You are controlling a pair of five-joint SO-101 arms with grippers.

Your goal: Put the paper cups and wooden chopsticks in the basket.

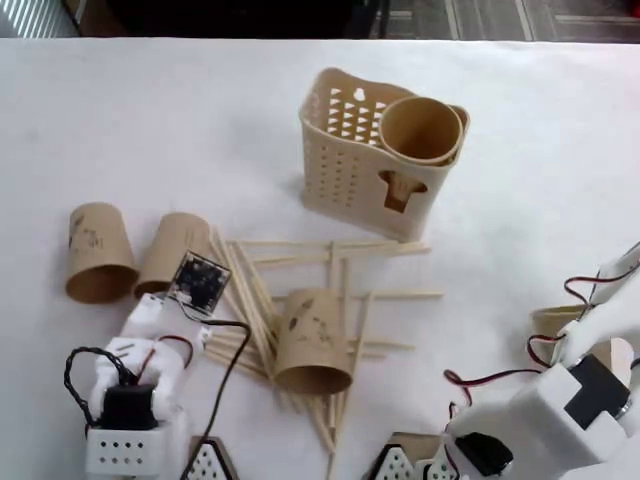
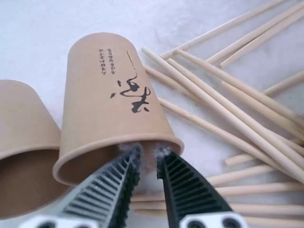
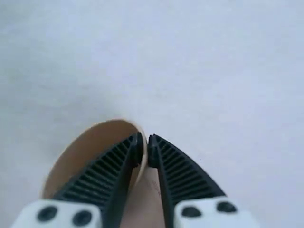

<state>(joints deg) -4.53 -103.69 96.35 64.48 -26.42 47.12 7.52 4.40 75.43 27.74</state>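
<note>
My left pincer, low over the table, slightly open at the mouth of a lying paper cup, wooden chopsticks scattered beside, my right pincer clenched on a second paper cup at its rim, basket well apart, upright

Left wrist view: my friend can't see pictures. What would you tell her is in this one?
The arm's pincer is slightly open at the mouth of a brown paper cup lying on its side on a white table. A second cup lies beside it, and wooden chopsticks are scattered on its other side.
</note>
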